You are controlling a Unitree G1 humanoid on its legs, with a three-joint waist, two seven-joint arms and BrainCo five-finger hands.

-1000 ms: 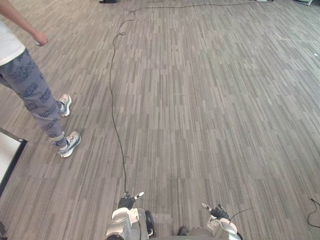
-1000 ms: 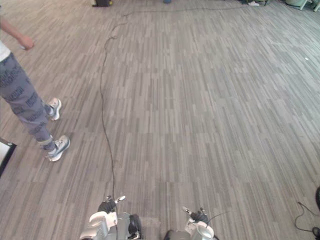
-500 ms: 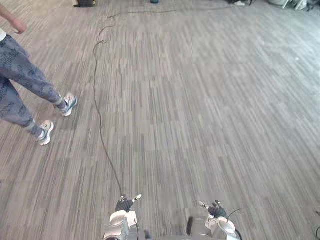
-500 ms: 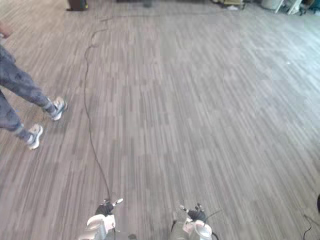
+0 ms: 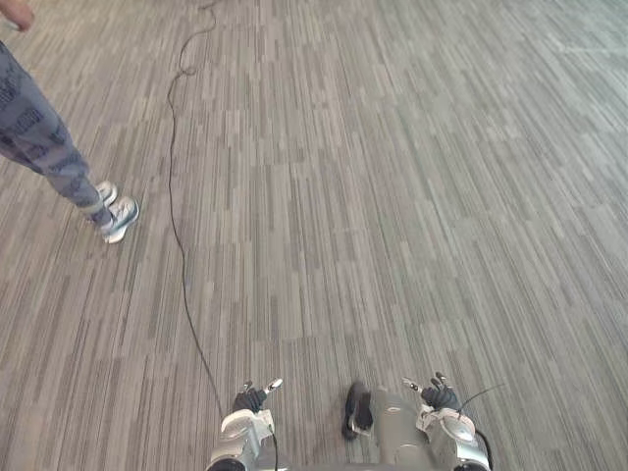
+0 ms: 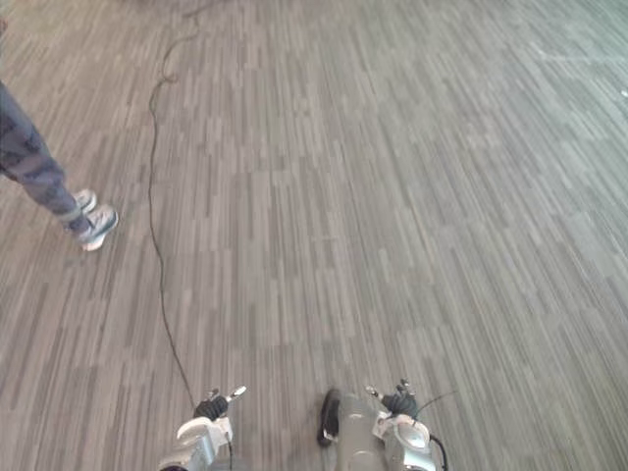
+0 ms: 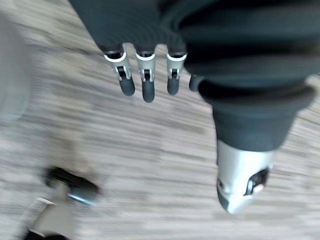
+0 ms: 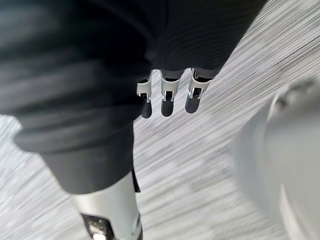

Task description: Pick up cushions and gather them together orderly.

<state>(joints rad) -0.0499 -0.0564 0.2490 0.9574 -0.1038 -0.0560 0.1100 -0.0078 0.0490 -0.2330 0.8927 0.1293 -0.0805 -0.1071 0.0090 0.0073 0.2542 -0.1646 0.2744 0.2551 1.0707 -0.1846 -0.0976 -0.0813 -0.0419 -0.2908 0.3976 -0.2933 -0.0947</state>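
My left hand (image 5: 250,397) hangs low at the bottom edge of the eye views, over grey striped carpet. In its wrist view the left hand's fingers (image 7: 145,86) point straight down and hold nothing. My right hand (image 5: 439,395) hangs a little to the right of it. Its fingers (image 8: 167,100) are also straight and empty, with only carpet beyond them.
A person stands at the far left, with legs in patterned grey trousers (image 5: 44,147) and pale sneakers (image 5: 116,216). One of the person's hands (image 5: 15,12) shows at the top left corner. Grey carpet (image 5: 392,196) stretches ahead and to the right.
The whole picture has shifted, so the camera has moved. The person has stepped and now stands with both feet close together. Both my hands have risen a little and turned.
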